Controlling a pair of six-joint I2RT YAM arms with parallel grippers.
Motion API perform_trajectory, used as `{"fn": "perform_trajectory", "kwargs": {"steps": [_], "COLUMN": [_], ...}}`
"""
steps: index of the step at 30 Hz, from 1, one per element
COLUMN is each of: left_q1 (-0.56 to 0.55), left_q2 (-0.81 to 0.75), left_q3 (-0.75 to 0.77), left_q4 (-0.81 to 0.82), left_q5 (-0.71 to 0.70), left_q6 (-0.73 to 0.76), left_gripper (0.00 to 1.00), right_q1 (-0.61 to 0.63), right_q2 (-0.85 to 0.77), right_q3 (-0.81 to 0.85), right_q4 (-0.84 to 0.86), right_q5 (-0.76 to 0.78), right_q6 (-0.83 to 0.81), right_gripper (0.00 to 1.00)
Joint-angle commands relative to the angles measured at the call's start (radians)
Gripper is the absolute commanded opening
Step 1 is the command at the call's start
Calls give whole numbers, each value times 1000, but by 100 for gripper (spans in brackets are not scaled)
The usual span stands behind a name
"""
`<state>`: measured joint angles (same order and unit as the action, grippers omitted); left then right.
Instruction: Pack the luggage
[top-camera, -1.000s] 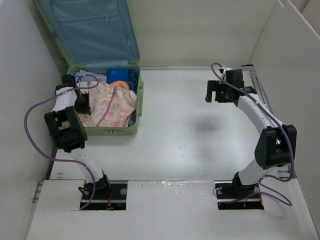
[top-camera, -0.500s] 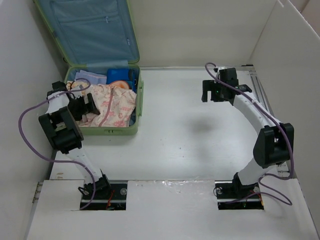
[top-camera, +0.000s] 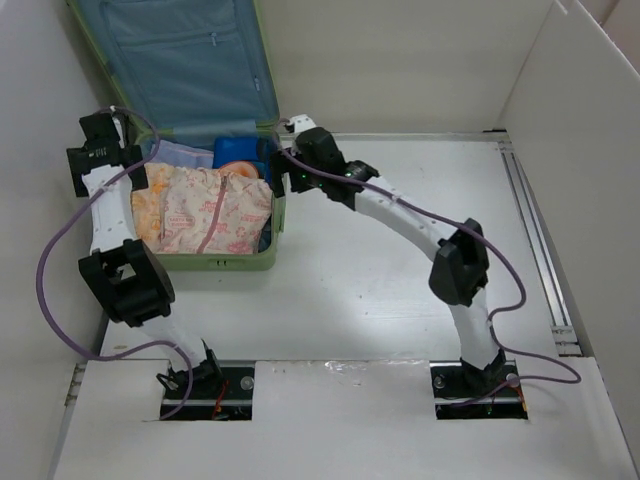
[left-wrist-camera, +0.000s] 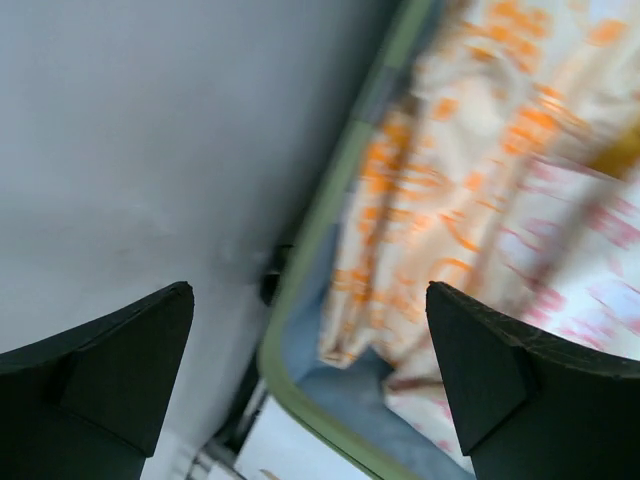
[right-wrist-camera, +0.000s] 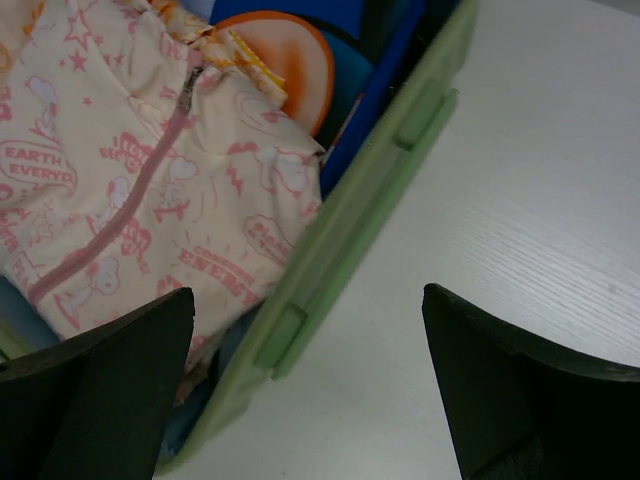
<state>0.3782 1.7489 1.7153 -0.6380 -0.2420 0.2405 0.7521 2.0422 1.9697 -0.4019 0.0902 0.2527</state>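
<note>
1. At the far left corner of the table, the luggage (top-camera: 215, 262) is seen from above lying open. Its lid (top-camera: 180, 60) is propped upright against the back wall, and a pink-print jacket (top-camera: 215, 205) is laid over the contents. The left gripper (top-camera: 88, 165) is held off the left side and the right gripper (top-camera: 300, 170) at the right rim, both near the hinge line. This flanking is judged to be preparation for bringing the lid down.
2. In the left wrist view, the fingers (left-wrist-camera: 110, 370) are spread apart with nothing between them. The green rim and an orange-patterned cloth (left-wrist-camera: 450, 180) are framed below.
3. In the right wrist view, the fingers (right-wrist-camera: 100, 380) are likewise parted and empty, hung over the rim beside the jacket's zip.
</note>
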Motion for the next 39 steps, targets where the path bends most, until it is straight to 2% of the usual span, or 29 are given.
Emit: {"fn": "perform_trajectory", "kwargs": {"steps": [1, 4, 10, 11, 13, 15, 16, 17, 19, 20, 21, 23, 24, 27, 28, 34, 35, 39], "left_q1": [22, 48, 48, 48, 48, 48, 48, 48, 48, 48, 48, 22, 13, -33, -47, -157, -171, -260], "left_q2": [99, 155, 236, 257, 280, 303, 304, 304, 291, 291, 281, 267, 255, 229, 215, 205, 196, 187], "left_q3": [-19, -8, -8, -8, -8, -8, -8, -20, -46, -69, -78, -103, -124, -134, -134, -134, -134, -161], "left_q4": [40, 72, 161, 161, 173, 173, 164, 164, 164, 164, 164, 173, 173, 163, 162, 85, 75, 32], "left_q5": [-220, -207, -233, -211, -160, -116, -59, -33, 44, 65, 87, 133, 145, 225, 240, 418, 441, 576], "left_q6": [33, 33, 55, 56, 81, 91, 103, 103, 114, 127, 128, 141, 152, 161, 161, 141, 141, 141], "left_gripper": [100, 100, 100, 99, 90, 71, 50, 39, 18, 3, 0, 0, 0, 0, 0, 0, 0, 0], "right_q1": [12, 53, 93, 93, 93, 93, 93, 93, 93, 93, 83, 67, 44, 1, -25, -115, -150, -236], "right_q2": [140, 225, 320, 344, 354, 375, 375, 375, 385, 385, 385, 372, 339, 279, 256, 52, 20, -141], "right_q3": [156, 239, 268, 279, 279, 268, 268, 268, 268, 259, 250, 227, 180, 65, -22, -305, -395, -560], "right_q4": [41, 31, 25, -4, -14, -3, -3, 8, 8, 8, 8, -6, -6, 20, 35, 81, 96, 153], "right_q5": [11, 46, 153, 170, 181, 155, 122, 111, 99, 98, 98, 98, 98, 77, 77, 161, 161, 186], "right_q6": [34, 43, 56, 56, 65, 65, 65, 65, 74, 74, 85, 117, 152, 195, 204, 214, 214, 142], "right_gripper": [100, 100, 100, 100, 100, 95, 91, 78, 58, 38, 29, 13, 0, 0, 0, 0, 0, 0]}}
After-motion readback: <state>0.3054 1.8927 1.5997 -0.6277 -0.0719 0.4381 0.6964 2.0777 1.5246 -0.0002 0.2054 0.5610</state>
